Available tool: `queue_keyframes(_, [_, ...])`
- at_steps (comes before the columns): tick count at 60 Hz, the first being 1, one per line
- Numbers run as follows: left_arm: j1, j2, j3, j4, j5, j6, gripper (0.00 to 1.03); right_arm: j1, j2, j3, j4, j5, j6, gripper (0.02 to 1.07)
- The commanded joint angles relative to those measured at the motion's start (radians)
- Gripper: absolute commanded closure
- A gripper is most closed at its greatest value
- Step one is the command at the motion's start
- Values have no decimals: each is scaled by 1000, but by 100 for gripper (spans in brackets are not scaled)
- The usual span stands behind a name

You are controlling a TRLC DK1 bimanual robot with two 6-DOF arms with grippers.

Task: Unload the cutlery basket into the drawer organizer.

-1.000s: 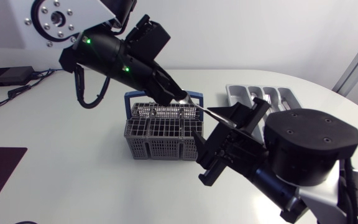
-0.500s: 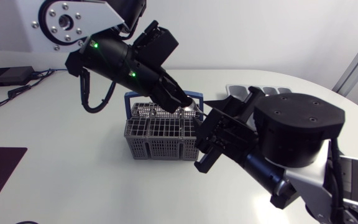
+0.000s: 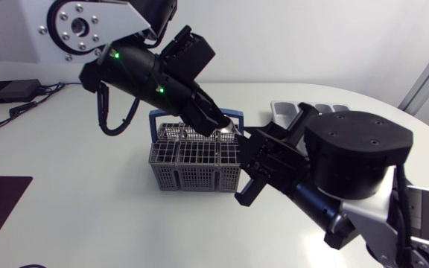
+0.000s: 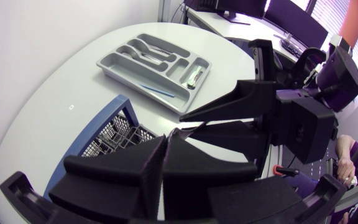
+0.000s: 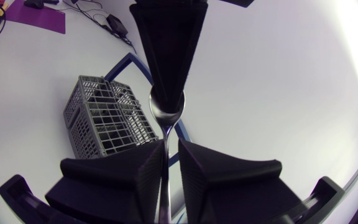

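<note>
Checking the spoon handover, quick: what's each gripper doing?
Left gripper: shut on the spoon, at its bowl.
Right gripper: nearly shut, spoon handle between its fingers, gap visible beside it.

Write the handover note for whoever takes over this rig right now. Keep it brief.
Left gripper: shut on the spoon at its bowl, over the cutlery basket.
Right gripper: nearly shut. The spoon's handle runs between its fingers, with a gap showing on one side.
Drawer organizer: beyond the basket, already holding several pieces.
Done: one spoon is out of the basket, held up for handover.
Left: probably close the right fingers, release the left, and place the spoon in the organizer. I cannot tell whether cutlery remains in the basket.
</note>
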Motion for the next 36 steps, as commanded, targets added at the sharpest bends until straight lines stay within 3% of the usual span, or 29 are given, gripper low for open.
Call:
queue_keyframes(1, [-8,21,15,-5,-5,-13,93,-1,12,10,-6,13,-23,101])
queue_keyframes(24, [-15,34,46,-5,-8,-23,92,0,12,1,-14,12,-25,101])
queue_keyframes(30, [-15,33,52,-5,-8,-30,74,5,6,-3,-20,12,-25,101])
queue_keyframes(36, [-10,30,65,-5,-8,-37,49,12,-3,-13,-27,7,-23,101])
